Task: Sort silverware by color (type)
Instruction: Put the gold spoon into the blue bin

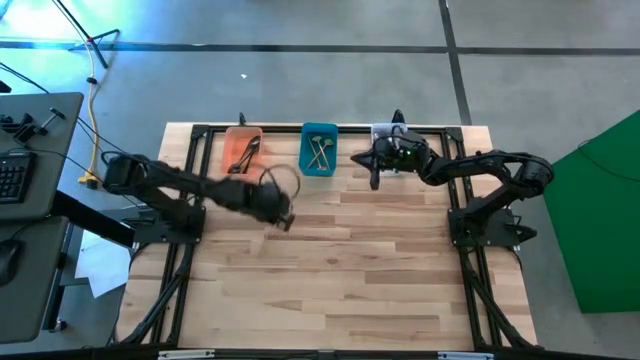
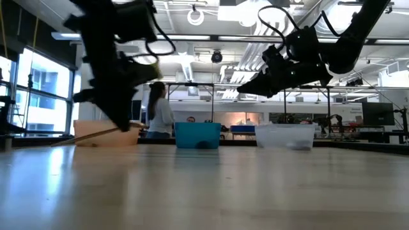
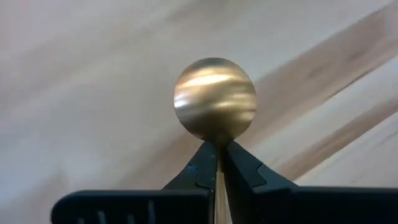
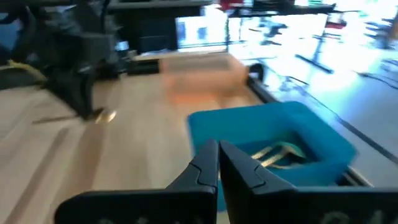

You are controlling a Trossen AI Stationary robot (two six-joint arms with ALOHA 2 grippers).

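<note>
My left gripper (image 1: 285, 222) is over the middle of the table, shut on a gold spoon (image 3: 214, 102). The low view shows that spoon (image 2: 96, 135) as a thin gold line under the left arm. My right gripper (image 1: 375, 168) is shut and empty. It hangs high above the table between the teal bin (image 1: 318, 150) and the clear bin (image 1: 388, 134). Gold spoons (image 4: 280, 155) lie in the teal bin (image 4: 273, 134). Dark spoons (image 1: 243, 152) lie in the orange bin (image 1: 243, 140). My left gripper (image 3: 217, 149) pinches the gold spoon between its two fingers at the neck (image 3: 217, 144), just behind the round bowl. The bowl sticks out past the fingertips and the handle (image 3: 217, 205) runs back between the fingers. The spoon is lifted clear of the table, roughly level.
The three bins stand in a row along the table's far edge: orange on the left, teal in the middle, clear (image 2: 284, 135) on the right. Bare wood lies in front of them. A person (image 2: 158, 112) stands in the room beyond the table.
</note>
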